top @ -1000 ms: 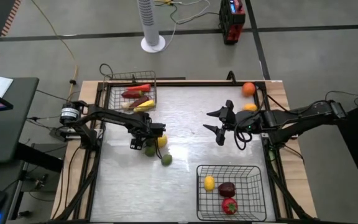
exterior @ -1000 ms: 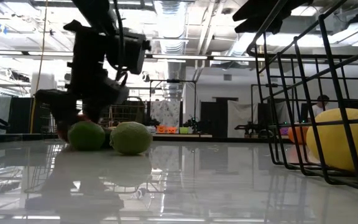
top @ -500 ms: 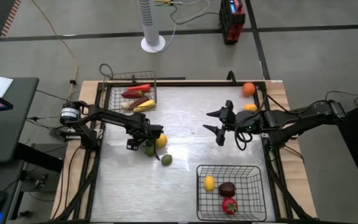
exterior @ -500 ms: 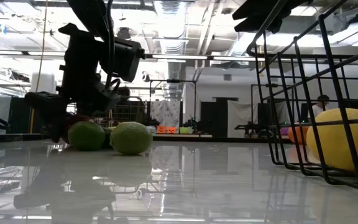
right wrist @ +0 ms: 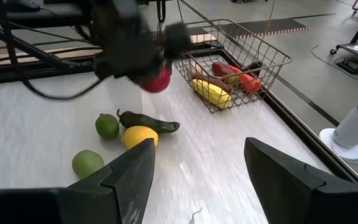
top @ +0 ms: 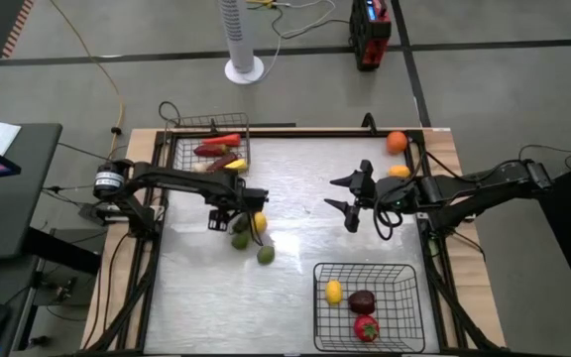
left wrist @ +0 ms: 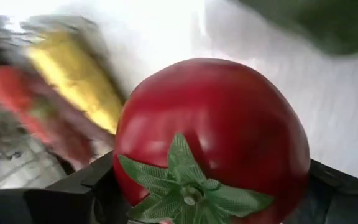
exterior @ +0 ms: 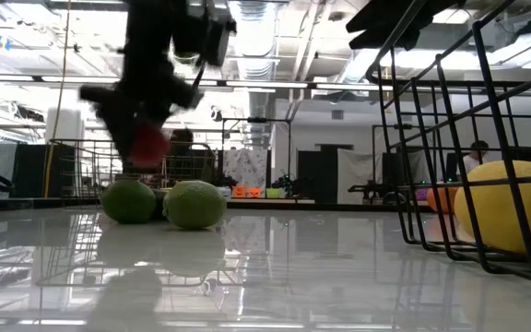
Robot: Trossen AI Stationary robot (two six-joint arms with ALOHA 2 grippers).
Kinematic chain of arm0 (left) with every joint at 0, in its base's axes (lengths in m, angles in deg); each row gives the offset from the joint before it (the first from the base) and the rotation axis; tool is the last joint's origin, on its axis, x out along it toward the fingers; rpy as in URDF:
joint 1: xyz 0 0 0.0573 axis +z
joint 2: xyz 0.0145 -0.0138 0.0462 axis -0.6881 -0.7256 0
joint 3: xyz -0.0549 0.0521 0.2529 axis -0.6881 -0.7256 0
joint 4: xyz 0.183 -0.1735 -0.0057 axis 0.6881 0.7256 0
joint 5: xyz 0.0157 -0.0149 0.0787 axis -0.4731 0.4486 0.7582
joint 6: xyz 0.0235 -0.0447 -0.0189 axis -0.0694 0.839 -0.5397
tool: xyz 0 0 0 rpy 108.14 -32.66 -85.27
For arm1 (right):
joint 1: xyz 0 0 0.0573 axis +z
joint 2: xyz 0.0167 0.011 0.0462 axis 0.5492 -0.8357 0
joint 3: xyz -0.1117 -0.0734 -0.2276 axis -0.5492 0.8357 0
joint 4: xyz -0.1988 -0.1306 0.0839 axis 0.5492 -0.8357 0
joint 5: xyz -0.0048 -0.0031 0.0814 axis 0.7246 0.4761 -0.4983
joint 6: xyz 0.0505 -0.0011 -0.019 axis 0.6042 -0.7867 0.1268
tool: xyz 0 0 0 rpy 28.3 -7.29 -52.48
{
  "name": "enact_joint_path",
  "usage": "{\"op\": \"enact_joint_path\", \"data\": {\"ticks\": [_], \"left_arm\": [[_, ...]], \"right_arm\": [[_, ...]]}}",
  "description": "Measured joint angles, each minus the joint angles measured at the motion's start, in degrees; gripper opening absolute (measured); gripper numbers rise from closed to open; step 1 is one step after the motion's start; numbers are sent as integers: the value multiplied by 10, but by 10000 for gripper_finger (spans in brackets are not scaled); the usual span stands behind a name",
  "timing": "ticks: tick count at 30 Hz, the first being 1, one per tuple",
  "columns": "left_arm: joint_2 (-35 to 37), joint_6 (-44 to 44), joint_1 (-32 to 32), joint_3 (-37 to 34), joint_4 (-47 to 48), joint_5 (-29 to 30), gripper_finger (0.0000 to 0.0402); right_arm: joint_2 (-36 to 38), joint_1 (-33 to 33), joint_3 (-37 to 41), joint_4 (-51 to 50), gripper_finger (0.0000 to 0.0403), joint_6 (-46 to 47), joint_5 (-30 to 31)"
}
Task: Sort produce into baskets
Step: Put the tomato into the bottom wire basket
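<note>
Left wrist view: a red tomato (left wrist: 213, 134) fills the frame, clamped between the left gripper's dark fingers (left wrist: 73, 193).

From above, the left gripper (top: 228, 211) hides that tomato entirely; only the low view (exterior: 147, 143) and the right wrist view (right wrist: 157, 79) show it lifted clear of the table, both blurred. Beneath it on the table (top: 295, 198) lie two green limes (right wrist: 107, 126), a yellow lemon (right wrist: 140, 135) and a dark green pepper (right wrist: 146, 122), the pepper hard to make out from overhead. The grey wire basket (top: 209, 149) holds long red, maroon and yellow pieces; the black basket (top: 365, 305), cut off in the low view, holds three. The right gripper (top: 350, 200) hangs over mid-table, its fingers (right wrist: 303, 180) spread apart, gripping nothing.
</note>
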Motion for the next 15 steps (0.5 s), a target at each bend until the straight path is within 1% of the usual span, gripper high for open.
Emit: {"op": "enact_joint_path", "data": {"ticks": [3,5,7,9,11,15], "left_arm": [[19,17,6,47,-1,-5,286],[30,37,8,69,-11,-32,286],[42,59,8,79,-48,-78,286],[54,84,2,79,-95,-130,286],[56,111,-12,80,-163,-170,286],[44,152,-58,79,-313,-207,286]], "right_arm": [[0,0,0,-4,276,0,0],[2,0,0,-22,276,-2,0],[11,0,0,-47,276,-1,0],[25,0,0,-69,276,1,2],[40,0,0,-89,276,6,10],[79,7,0,-119,276,22,45]]}}
